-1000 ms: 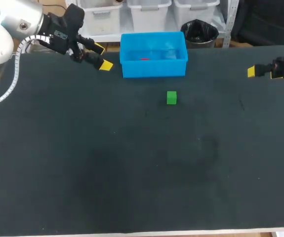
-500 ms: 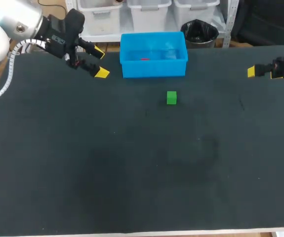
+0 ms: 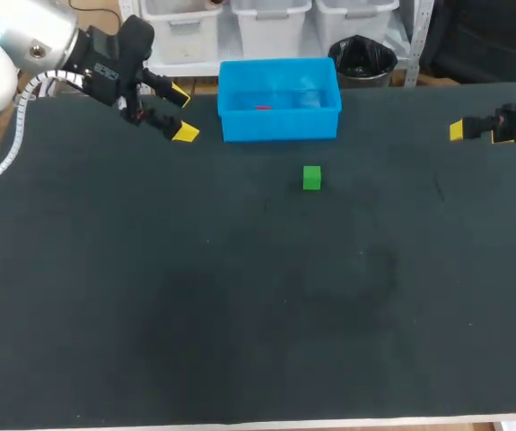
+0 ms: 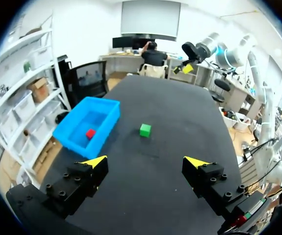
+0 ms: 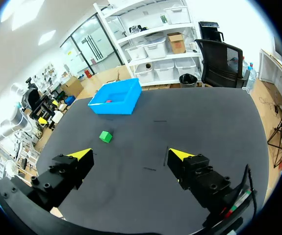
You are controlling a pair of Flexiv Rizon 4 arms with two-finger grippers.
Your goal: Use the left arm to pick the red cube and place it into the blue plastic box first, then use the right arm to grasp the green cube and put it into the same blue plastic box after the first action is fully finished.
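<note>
Now the red cube (image 4: pixel 90 133) lies in the box (image 3: pixel 280 127); the green cube (image 3: pixel 311 177) sits on the table (image 3: pixel 240 314) nearby. Left gripper (image 4: pixel 146 162) and right gripper (image 5: pixel 131 155) both gape wide, empty.

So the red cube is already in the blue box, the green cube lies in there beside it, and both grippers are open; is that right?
Not quite: the green cube sits on the table, outside the blue box, as the head view shows. The red cube is in the box, and the left gripper and right gripper are open.
</note>
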